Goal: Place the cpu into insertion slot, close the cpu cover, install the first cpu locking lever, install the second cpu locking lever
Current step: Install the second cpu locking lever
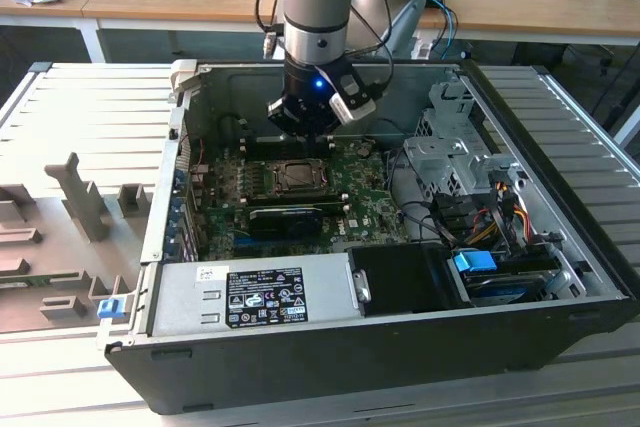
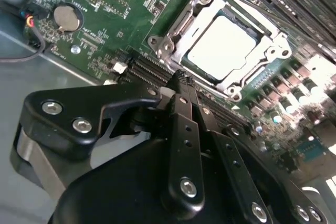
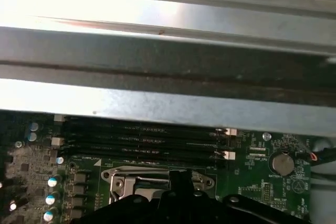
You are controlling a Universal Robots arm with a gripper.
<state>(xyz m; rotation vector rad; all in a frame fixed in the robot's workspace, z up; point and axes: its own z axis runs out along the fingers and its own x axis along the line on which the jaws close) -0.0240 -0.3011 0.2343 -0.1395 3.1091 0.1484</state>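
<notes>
The cpu (image 2: 223, 45) sits in the slot (image 2: 168, 43), cover (image 2: 273, 51) closed over it — just beyond the clenched, empty pincer (image 2: 178, 85).

arm (image 1: 317, 7): vertical, wrist pointing down | pincer (image 2: 181, 85): fingers closed together, holding nothing

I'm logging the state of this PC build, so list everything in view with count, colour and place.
computer case: one, black and grey, open on the slatted table.
motherboard: one, green, on the case floor.
insertion slot: one, silver-rimmed, mid-board.
cpu: one, silver-grey, seated in the slot.
cpu cover: one, silver frame, down over the cpu.
coin battery: one, silver, near the board edge.
power supply: one, grey, front of case.
memory slots: several, black, beside the socket.
hand: one, black, above the socket's edge, holding nothing visible.
</notes>
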